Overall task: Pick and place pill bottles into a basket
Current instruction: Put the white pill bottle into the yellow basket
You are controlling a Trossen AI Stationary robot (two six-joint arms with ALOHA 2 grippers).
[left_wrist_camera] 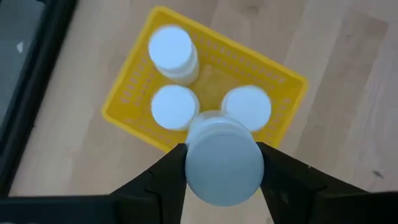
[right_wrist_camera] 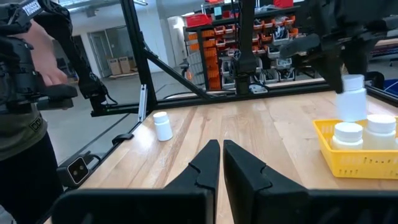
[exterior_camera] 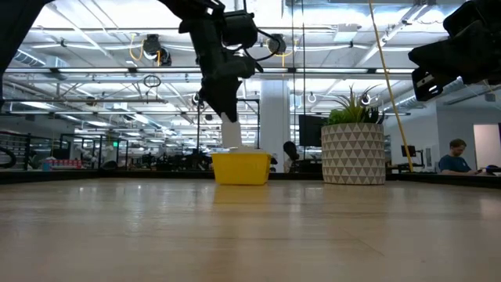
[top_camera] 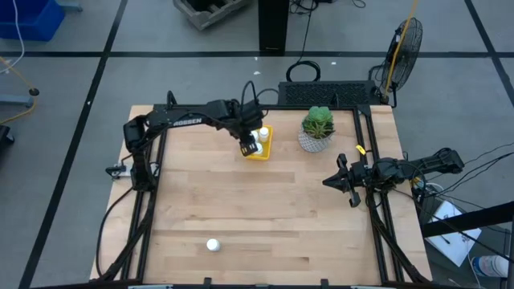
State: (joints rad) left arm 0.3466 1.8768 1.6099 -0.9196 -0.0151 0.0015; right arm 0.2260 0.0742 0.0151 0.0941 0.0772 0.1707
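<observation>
The yellow basket stands at the table's far middle, and three white pill bottles stand upright in it. My left gripper is over the basket, shut on a fourth pill bottle, which also shows in the low view. A fifth bottle stands alone near the table's near edge; it also shows in the right wrist view. My right gripper is shut and empty, raised at the table's right side. My left gripper pinches the held bottle's upper end between its two fingers, one on each side. The fingers come from above, pointing down. The bottle hangs upright below them, lifted clear, its lower end just above the basket's rim.
A white patterned pot with a green plant stands right of the basket. Black frame rails run along the table's left and right sides. Bare wood lies between the basket and the lone bottle. A person sits beyond the table.
</observation>
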